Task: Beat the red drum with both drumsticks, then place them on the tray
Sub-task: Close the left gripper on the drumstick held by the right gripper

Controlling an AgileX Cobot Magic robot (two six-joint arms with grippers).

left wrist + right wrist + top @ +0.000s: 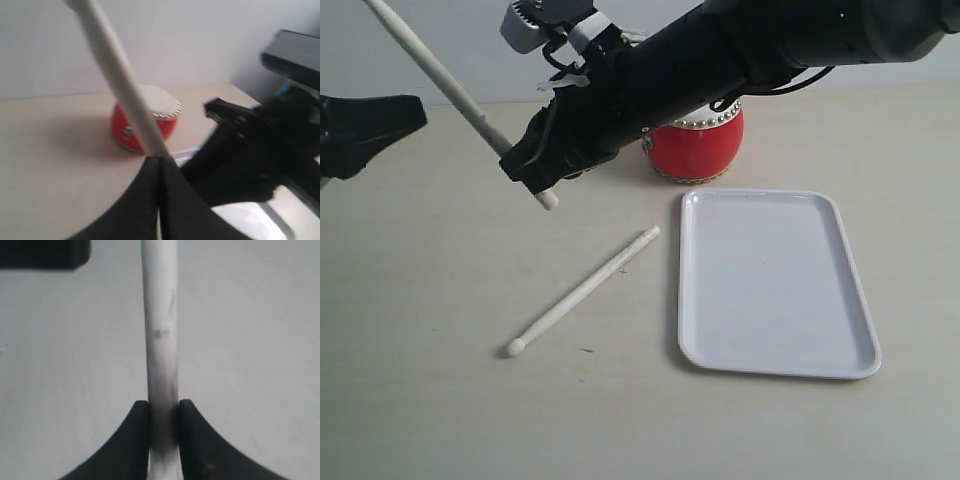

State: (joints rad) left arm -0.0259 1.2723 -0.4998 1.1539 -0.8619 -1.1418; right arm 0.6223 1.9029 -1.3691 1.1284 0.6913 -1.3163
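Observation:
My right gripper (525,165) reaches across to the left and is shut on one drumstick (440,70), which slants up and away to the left above the table. In the right wrist view its jaws (163,407) clamp the pale drumstick (160,315) near its butt end. The second drumstick (585,290) lies loose on the table, left of the white tray (775,285). Behind the right arm stands the red drum (700,150), partly hidden. My left gripper (420,112) hovers at the far left, shut and empty (160,159). The held drumstick (120,80) crosses in front of the drum (125,132).
The right arm (720,50) spans the back of the scene above the drum, and fills the side of the left wrist view (250,150). A pale wall rises behind the beige table (420,400).

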